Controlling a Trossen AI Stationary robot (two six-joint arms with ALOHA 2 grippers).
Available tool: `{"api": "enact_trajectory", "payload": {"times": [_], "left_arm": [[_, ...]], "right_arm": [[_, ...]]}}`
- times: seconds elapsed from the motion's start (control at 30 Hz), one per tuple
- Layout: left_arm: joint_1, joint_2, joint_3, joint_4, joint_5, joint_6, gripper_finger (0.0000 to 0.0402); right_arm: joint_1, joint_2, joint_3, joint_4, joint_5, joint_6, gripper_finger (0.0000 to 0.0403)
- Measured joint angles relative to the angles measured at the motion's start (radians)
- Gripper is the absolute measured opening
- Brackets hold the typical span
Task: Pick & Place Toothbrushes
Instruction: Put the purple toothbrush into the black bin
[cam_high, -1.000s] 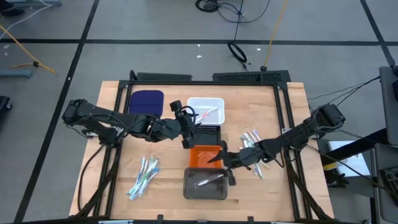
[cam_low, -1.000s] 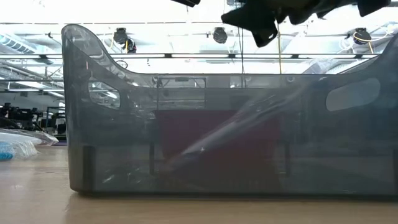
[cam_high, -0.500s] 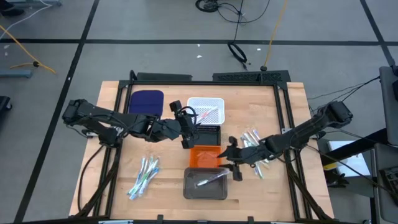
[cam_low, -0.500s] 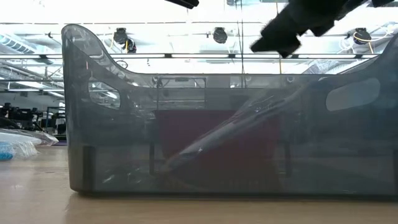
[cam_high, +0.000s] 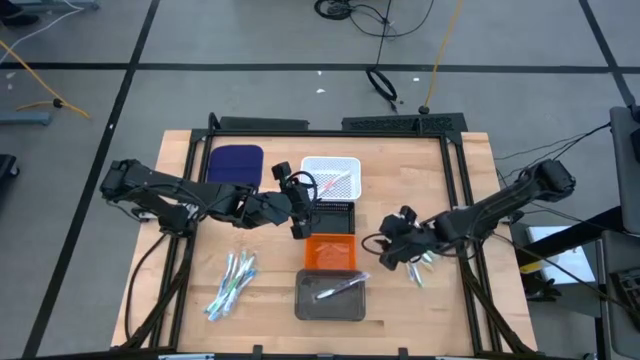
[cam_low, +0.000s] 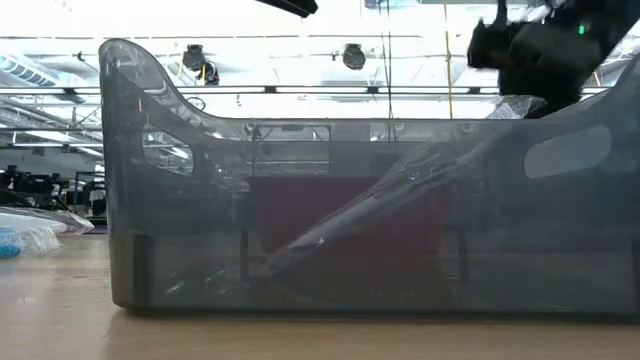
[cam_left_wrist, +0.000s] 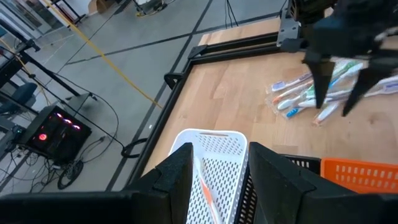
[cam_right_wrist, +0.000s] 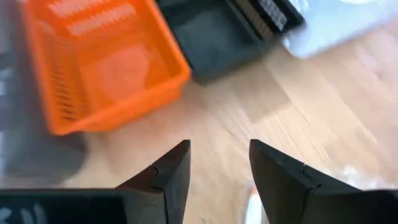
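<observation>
Toothbrushes lie in two loose piles on the wood: one at the near left (cam_high: 232, 280), one at the right (cam_high: 412, 240) (cam_left_wrist: 308, 93). A red one (cam_left_wrist: 205, 186) lies in the white tray (cam_high: 330, 178), and a wrapped one (cam_high: 337, 289) leans inside the grey tray (cam_high: 330, 298) (cam_low: 350, 230). My right gripper (cam_high: 390, 252) (cam_right_wrist: 214, 171) (cam_left_wrist: 336, 102) stands open above the near left edge of the right pile, holding nothing. My left gripper (cam_high: 302, 203) (cam_left_wrist: 217, 177) hovers open over the edge between the white and black trays.
A row of trays runs down the table's middle: white, black (cam_high: 335, 213), orange (cam_high: 330, 250) (cam_right_wrist: 99, 74), grey. A dark blue pad (cam_high: 235, 163) lies at the far left. Bare wood shows between the orange tray and the right pile.
My right gripper has moved from above the grey and orange trays toward the table's right edge, to the right pile of toothbrushes, rolling and tipping as it went. The wrapped toothbrush stays in the grey tray.
</observation>
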Motion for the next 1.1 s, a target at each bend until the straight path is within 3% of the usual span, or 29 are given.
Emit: {"api": "enact_trajectory", "payload": {"times": [0.37, 1.1], "left_arm": [[0.0, 0.0, 0.0, 0.0, 0.0, -0.004, 0.0157], [0.0, 0.0, 0.0, 0.0, 0.0, -0.008, 0.0157]], "right_arm": [[-0.09, 0.0, -0.111, -0.026, -0.001, 0.089, 0.0155], [-0.121, 0.058, -0.113, -0.102, -0.106, 0.16, 0.0155]]}}
